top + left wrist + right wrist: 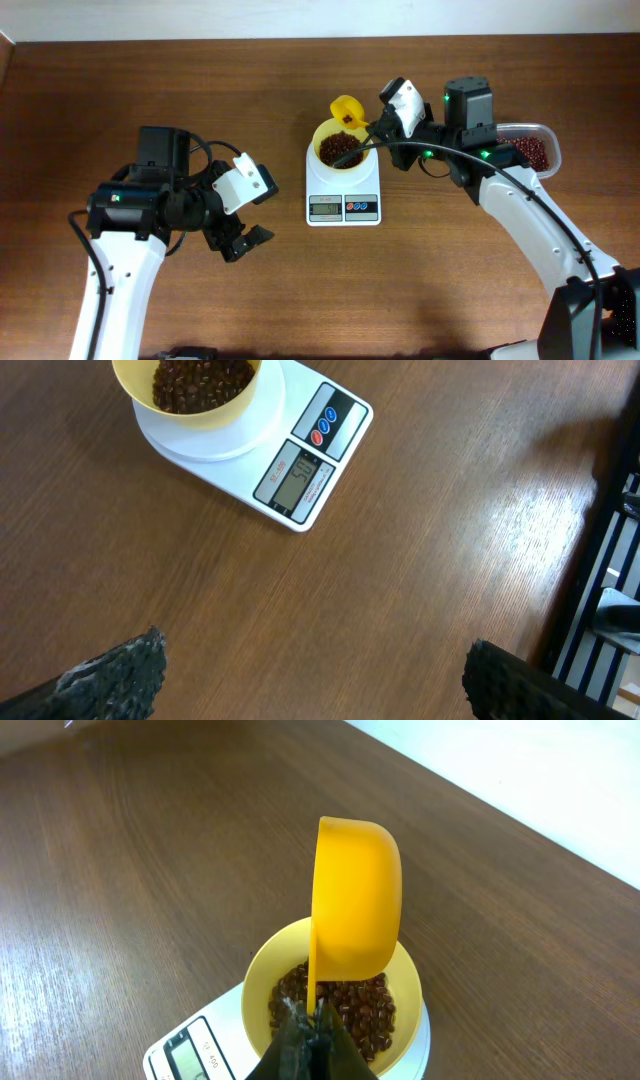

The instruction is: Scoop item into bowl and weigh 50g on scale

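Note:
The pale-yellow bowl (pixel 325 134) stands on the white scale (pixel 343 197) and holds a heap of dark reddish-brown beans (pixel 341 149). From the right wrist I see the same beans (pixel 352 1007) in the bowl (pixel 262 970). My right gripper (pixel 314 1012) is shut on the handle of an orange-yellow scoop (pixel 355 900), which is tipped on its side over the bowl. My left gripper (pixel 315 670) hangs open over bare table, left of the scale (pixel 300 480), with nothing between its fingers. The bowl (pixel 190 415) shows at the top of that view.
A clear plastic tub (pixel 535 150) with more beans sits at the right, behind my right arm. The white wall edge runs along the table's far side. Dark equipment (pixel 610 590) stands off the table's edge in the left wrist view.

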`<state>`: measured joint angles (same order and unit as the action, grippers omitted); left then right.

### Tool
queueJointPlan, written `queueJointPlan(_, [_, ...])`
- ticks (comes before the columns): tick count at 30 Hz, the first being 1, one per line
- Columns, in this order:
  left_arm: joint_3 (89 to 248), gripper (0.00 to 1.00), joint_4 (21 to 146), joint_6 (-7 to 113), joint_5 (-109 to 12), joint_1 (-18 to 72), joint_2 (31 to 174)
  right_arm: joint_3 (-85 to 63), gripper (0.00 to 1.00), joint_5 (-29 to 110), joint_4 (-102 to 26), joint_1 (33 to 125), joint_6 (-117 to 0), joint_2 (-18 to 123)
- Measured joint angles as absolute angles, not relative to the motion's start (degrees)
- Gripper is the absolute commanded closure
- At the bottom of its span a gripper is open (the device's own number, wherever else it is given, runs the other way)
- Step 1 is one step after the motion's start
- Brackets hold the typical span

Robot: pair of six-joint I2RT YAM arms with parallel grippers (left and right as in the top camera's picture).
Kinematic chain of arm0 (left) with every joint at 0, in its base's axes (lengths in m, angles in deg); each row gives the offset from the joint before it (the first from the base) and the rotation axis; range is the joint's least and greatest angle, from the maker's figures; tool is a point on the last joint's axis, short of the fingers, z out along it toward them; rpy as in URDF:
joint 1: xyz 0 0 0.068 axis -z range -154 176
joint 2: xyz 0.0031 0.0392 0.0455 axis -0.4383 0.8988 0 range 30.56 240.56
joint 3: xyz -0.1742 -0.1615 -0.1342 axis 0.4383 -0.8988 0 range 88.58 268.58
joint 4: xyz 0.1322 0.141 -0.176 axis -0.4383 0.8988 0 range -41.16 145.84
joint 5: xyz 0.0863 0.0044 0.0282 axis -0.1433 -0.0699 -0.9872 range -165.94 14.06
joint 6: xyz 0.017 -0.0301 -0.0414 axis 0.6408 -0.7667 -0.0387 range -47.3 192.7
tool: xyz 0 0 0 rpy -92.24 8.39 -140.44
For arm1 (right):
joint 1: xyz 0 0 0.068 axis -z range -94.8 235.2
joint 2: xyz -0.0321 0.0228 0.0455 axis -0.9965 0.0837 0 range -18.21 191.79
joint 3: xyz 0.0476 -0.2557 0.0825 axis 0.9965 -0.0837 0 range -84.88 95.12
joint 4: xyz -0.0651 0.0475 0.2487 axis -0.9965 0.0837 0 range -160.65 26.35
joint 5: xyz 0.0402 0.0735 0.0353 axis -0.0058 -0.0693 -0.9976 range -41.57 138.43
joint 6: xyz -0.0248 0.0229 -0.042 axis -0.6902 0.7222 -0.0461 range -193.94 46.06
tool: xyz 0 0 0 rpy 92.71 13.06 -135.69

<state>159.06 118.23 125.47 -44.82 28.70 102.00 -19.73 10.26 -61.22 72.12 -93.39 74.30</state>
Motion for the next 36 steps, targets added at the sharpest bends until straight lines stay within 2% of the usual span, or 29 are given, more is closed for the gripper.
queueJointPlan(36, [159.06,0.01,118.23,125.47,-44.82,28.70,102.00,-19.73,0.96,10.94,-59.08,72.12,-90.85,74.30])
